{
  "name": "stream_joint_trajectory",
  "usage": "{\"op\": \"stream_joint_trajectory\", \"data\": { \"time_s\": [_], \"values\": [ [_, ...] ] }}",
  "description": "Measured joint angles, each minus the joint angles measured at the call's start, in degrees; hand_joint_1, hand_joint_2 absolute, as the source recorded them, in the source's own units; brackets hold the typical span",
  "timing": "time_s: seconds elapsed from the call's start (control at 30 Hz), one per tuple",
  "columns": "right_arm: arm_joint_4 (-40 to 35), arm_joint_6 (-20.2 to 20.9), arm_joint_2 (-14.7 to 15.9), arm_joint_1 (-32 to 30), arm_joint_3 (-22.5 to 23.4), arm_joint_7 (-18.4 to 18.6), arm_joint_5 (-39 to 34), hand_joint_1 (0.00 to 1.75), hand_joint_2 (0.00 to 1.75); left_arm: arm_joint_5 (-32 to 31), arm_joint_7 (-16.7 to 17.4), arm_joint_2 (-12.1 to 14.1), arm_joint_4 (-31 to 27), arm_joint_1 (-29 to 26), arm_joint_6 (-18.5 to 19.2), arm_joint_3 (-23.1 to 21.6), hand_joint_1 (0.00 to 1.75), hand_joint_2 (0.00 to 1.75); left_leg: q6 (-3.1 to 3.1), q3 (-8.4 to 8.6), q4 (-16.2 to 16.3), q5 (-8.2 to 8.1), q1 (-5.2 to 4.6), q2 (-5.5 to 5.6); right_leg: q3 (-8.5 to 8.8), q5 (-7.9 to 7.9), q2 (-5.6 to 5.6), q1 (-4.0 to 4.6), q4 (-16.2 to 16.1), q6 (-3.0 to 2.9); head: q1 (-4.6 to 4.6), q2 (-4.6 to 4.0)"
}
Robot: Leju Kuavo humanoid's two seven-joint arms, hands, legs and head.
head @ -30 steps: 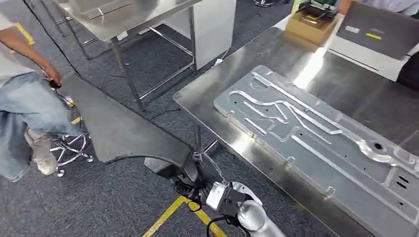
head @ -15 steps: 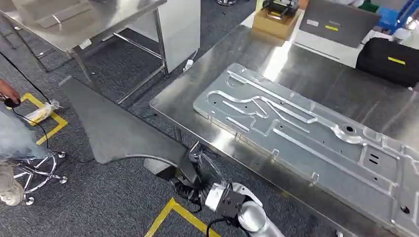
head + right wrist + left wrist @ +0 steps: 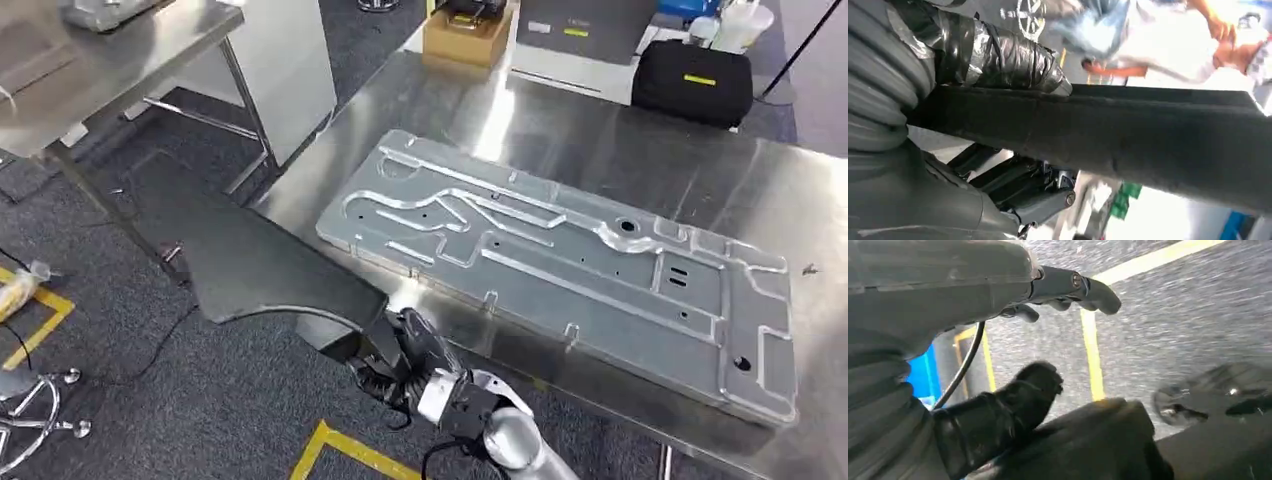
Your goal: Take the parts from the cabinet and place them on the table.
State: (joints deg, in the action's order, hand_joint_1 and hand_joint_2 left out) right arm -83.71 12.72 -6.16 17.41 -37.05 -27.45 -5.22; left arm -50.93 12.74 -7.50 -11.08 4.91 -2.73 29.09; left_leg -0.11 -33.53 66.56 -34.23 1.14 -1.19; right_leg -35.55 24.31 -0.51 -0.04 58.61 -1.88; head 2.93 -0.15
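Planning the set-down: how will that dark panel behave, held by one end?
The dark panel is probably stiff: it juts out unsagging from the right robot hand. Its long overhang likely levers hard on the grip. The thin edge may slip.

The left hand [image 3: 1013, 340] hangs over grey carpet [image 3: 1188, 315] crossed by yellow tape lines [image 3: 1093, 355], fingers spread, holding nothing.

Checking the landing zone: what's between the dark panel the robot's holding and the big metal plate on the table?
In the head view, bare steel table edge separates the dark panel from the metal plate.
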Motion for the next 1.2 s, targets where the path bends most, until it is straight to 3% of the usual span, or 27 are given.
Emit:
{"op": "stream_joint_trajectory", "data": {
  "time_s": [0.03, 0.07, 0.1, 0.17, 0.2, 0.23, 0.27, 0.4, 0.43, 0.47, 0.5, 0.57, 0.6, 0.63, 0.7, 0.73, 0.77, 0.8, 0.9, 0.93, 0.97, 1.03, 1.07, 1.1, 1.13, 1.17, 1.2],
  "values": [
    [0.0, -0.1, 0.0, 0.0, 0.0, 0.2, 0.0, 1.59, 1.75, 0.0, 0.0, 0.0, 0.0, 0.0, 0.0, 0.0, 0.0, 1.75, -0.07, -2.64, 4.9, -2.0, 0.0, 0.68, 0.08, 0.12, 0.72, 0.1, 0.0, -0.18, 0.0, 0.0],
    [0.2, -0.2, 0.0, 0.0, 0.0, 0.3, 0.0, 1.59, 1.75, -0.1, 0.0, 0.0, 0.0, 0.0, 0.1, 0.0, 0.0, 1.75, -0.16, -4.74, 8.4, -2.79, 0.0, 0.76, 0.12, 0.21, 1.54, 0.2, 0.1, -0.3, 0.04, 0.0],
    [0.3, -0.2, 0.0, 0.0, 0.0, 0.4, 0.0, 1.59, 1.75, -0.2, 0.0, 0.0, 0.0, 0.0, 0.1, 0.1, 0.0, 1.75, -0.27, -5.81, 9.4, -2.15, 0.01, 0.76, 0.15, 0.28, 2.46, 0.23, 0.2, -0.31, 0.0, 0.0],
    [0.5, -0.6, 0.0, 0.2, 0.0, 0.5, 0.0, 1.59, 1.75, -0.2, 0.1, 0.1, 0.0, -0.1, 0.1, 0.1, 0.0, 1.75, -0.26, -4.38, 4.4, 2.47, 0.06, 0.93, 0.37, 0.56, 4.25, 0.14, 0.6, -0.06, 0.0, 0.0],
    [0.6, -0.7, 0.0, 0.5, 0.0, 0.6, 0.0, 1.59, 1.75, -0.3, 0.1, 0.1, 0.0, 0.0, 0.1, 0.1, 0.0, 1.75, -0.23, -2.65, -0.2, 5.48, 0.15, 1.5, 0.42, 0.82, 5.06, 0.03, 0.9, 0.22, 0.02, 0.0],
    [0.7, -0.9, 0.0, 0.9, 0.0, 0.6, 0.0, 1.59, 1.75, -0.4, 0.1, 0.1, 0.0, 0.0, 0.1, 0.1, 0.0, 1.75, -0.17, -1.06, -4.9, 7.74, 0.31, 3.01, 0.34, 1.2, 5.73, -0.07, 1.5, 0.54, 0.0, 0.0],
    [0.9, -1.1, 0.0, 1.5, 0.0, 0.6, -0.2, 1.59, 1.75, -0.5, 0.1, 0.1, 0.0, -0.1, 0.2, 0.1, 0.0, 1.75, -0.21, -0.66, -5.9, 6.56, 0.34, 5.37, -0.24, 1.54, 6.21, 0.27, 2.2, 1.01, 0.04, 0.0],
    [1.7, -1.8, 0.0, 3.4, 0.4, 1.6, -1.0, 1.59, 1.75, -1.0, 0.1, 0.1, 0.0, 0.7, 0.4, 0.2, 0.0, 1.75, 1.11, -0.38, -6.1, 6.94, 0.24, 3.52, -0.69, 1.2, 8.22, -0.16, 2.0, 2.25, 0.04, 0.0],
    [1.9, -2.0, -0.1, 4.1, 0.7, 1.9, -1.4, 1.59, 1.75, -1.3, 0.2, 0.0, 0.0, 0.7, 0.6, 0.2, 0.0, 1.75, 1.51, -0.17, -6.4, 7.15, 0.41, 2.76, -0.83, 1.58, 6.08, -0.17, 2.6, 2.44, 0.04, 0.0],
    [2.2, -2.0, -0.1, 5.2, 1.1, 2.2, -1.7, 1.59, 1.75, -1.4, 0.1, 0.0, 0.0, 0.8, 0.7, 0.2, 0.0, 1.75, 1.91, -0.06, -6.5, 7.07, 0.36, 2.26, -1.87, 2.92, 3.08, 0.06, 4.8, 2.89, 0.37, 0.0],
    [2.4, -2.1, -0.2, 6.2, 1.4, 2.4, -2.1, 1.59, 1.75, -1.5, 0.2, -0.1, 0.0, 0.8, 0.8, 0.2, 0.0, 1.75, 2.11, -0.05, -6.5, 7.02, 0.23, 1.61, -3.84, 4.79, 1.82, -0.08, 8.5, 3.19, 0.28, 0.0],
    [3.0, -2.3, -0.5, 7.5, 1.9, 2.7, -3.1, 1.59, 1.75, -1.6, 0.3, 0.0, 0.0, 0.7, 0.9, 0.2, 0.0, 1.75, 2.31, 0.03, -6.5, 6.79, 0.18, 0.15, -8.33, 7.94, 0.97, -0.37, 16.7, 3.57, 0.31, 0.0],
    [3.2, -2.6, -0.6, 7.9, 2.2, 3.0, -3.5, 1.59, 1.75, -1.8, 0.3, 0.0, 0.0, 0.7, 0.9, 0.2, 0.0, 1.75, 2.25, 0.11, -6.5, 6.67, 0.18, -0.51, -9.76, 8.08, 0.79, -0.52, 19.1, 3.66, 0.31, 0.0],
    [3.5, -3.1, -0.7, 8.2, 2.6, 3.4, -4.1, 1.59, 1.75, -2.0, 0.3, 0.0, 0.0, 0.8, 0.9, 0.1, 0.0, 1.75, 2.24, 0.34, -6.5, 6.49, 0.17, -1.1, -9.62, 6.76, 0.71, -0.67, 18.4, 3.67, 0.33, 0.0],
    [4.0, -3.8, -1.3, 9.1, 3.7, 4.2, -5.2, 1.59, 1.75, -2.1, 0.3, 0.0, 0.0, 0.8, 0.9, 0.2, 0.0, 1.75, 2.01, 1.1, -6.5, 5.98, 0.15, -2.27, -5.6, 1.73, -0.11, -0.6, 10.3, 3.21, 0.33, 0.0],
    [4.1, -3.9, -1.6, 9.8, 4.2, 4.3, -5.4, 1.59, 1.75, -2.1, 0.3, -0.1, 0.0, 0.8, 0.9, 0.2, 0.0, 1.75, 1.78, 1.56, -6.5, 5.65, 0.13, -2.81, -2.82, -0.78, -1.68, -0.29, 4.9, 2.68, 0.31, 0.0],
    [4.2, -4.1, -1.9, 10.5, 4.5, 4.3, -5.4, 1.59, 1.75, -2.1, 0.3, -0.2, 0.0, 0.7, 1.0, 0.2, 0.0, 1.75, 1.53, 1.71, -6.7, 5.45, 0.03, -3.07, -1.63, 0.11, -4.08, 0.4, 2.8, 2.27, 0.31, 0.0],
    [4.3, -4.3, -2.3, 11.1, 4.6, 4.3, -5.4, 1.59, 1.75, -2.1, 0.3, -0.2, 0.0, 0.8, 1.0, 0.2, 0.0, 1.75, 1.11, 1.71, -6.6, 5.28, -0.29, -3.32, -1.57, 0.04, -3.69, 0.89, 1.7, 1.79, 0.31, 0.0],
    [4.3, -7.0, -2.6, 11.6, 5.7, 4.4, -5.4, 1.59, 1.75, -2.2, 0.3, -0.2, 0.0, 1.2, 1.0, 0.2, 0.0, 1.75, 0.32, 2.59, -7.5, 5.21, -0.51, -4.73, -1.53, 0.18, -2.5, 0.94, 1.4, 1.23, 0.28, 0.0],
    [4.3, -8.5, -3.1, 12.0, 6.2, 4.6, -5.4, 1.59, 1.75, -2.3, 0.4, -0.2, 0.0, 1.4, 1.0, 0.2, 0.0, 1.75, -0.07, 2.46, -7.3, 4.64, -0.3, -4.0, -0.83, -0.15, -2.22, 0.02, 0.6, 0.69, 0.17, 0.0],
    [4.2, -9.9, -3.4, 12.8, 6.9, 4.7, -5.6, 1.59, 1.75, -2.3, 0.4, -0.1, 0.0, 1.3, 1.0, 0.2, 0.0, 1.75, -0.1, 2.14, -5.8, 3.78, -0.21, -1.84, -0.59, -0.13, -1.88, 0.16, 0.3, 0.46, 0.22, 0.0],
    [4.2, -13.3, -4.5, 15.2, 8.0, 5.7, -5.0, 1.59, 1.75, -2.6, 0.4, -0.2, 0.0, 1.3, 1.0, 0.2, 0.0, 1.75, -0.18, -2.17, 2.5, -0.2, -0.17, 0.44, -0.5, 0.02, -1.29, 0.19, 0.3, -0.19, 0.15, 0.0],
    [4.3, -15.5, -4.8, 16.3, 8.5, 6.1, -3.7, 1.59, 1.75, -2.9, 0.5, -0.2, 0.0, 1.2, 1.0, 0.2, 0.0, 1.75, -0.31, -4.77, 7.2, -1.75, -0.18, 0.77, -0.43, 0.14, -0.94, 0.33, 0.3, -0.36, 0.13, 0.0],
    [4.5, -18.2, -5.0, 17.5, 8.7, 6.7, -1.8, 1.59, 1.75, -3.3, 0.6, -0.2, 0.0, 1.2, 1.1, 0.2, 0.0, 1.75, -0.43, -6.75, 10.1, -2.0, -0.18, 0.83, -0.36, 0.22, -0.47, 0.39, 0.4, -0.46, 0.13, 0.0],
    [4.8, -19.9, -5.1, 18.5, 8.8, 7.2, -0.3, 1.59, 1.75, -3.4, 0.7, -0.2, 0.0, 1.2, 1.2, 0.2, 0.0, 1.75, -0.5, -7.34, 10.2, -0.75, -0.16, 0.83, -0.23, 0.31, -0.04, 0.39, 0.5, -0.42, 0.15, 0.0],
    [5.4, -22.1, -5.2, 19.5, 8.9, 7.8, 2.2, 1.59, 1.75, -3.7, 0.9, -0.1, 0.0, 1.3, 1.2, 0.2, 0.0, 1.75, -0.54, -6.74, 7.9, 1.65, -0.12, 0.82, -0.09, 0.49, 0.37, 0.33, 0.6, -0.32, 0.13, 0.0],
    [6.2, -24.3, -5.4, 20.8, 8.9, 8.3, 5.0, 1.59, 1.75, -4.1, 1.1, -0.1, 0.0, 1.3, 1.3, 0.2, 0.0, 1.75, -0.56, -5.12, 3.3, 4.84, -0.04, 0.82, 0.05, 0.74, 0.75, 0.2, 0.9, -0.14, 0.15, 0.0]
  ]
}}
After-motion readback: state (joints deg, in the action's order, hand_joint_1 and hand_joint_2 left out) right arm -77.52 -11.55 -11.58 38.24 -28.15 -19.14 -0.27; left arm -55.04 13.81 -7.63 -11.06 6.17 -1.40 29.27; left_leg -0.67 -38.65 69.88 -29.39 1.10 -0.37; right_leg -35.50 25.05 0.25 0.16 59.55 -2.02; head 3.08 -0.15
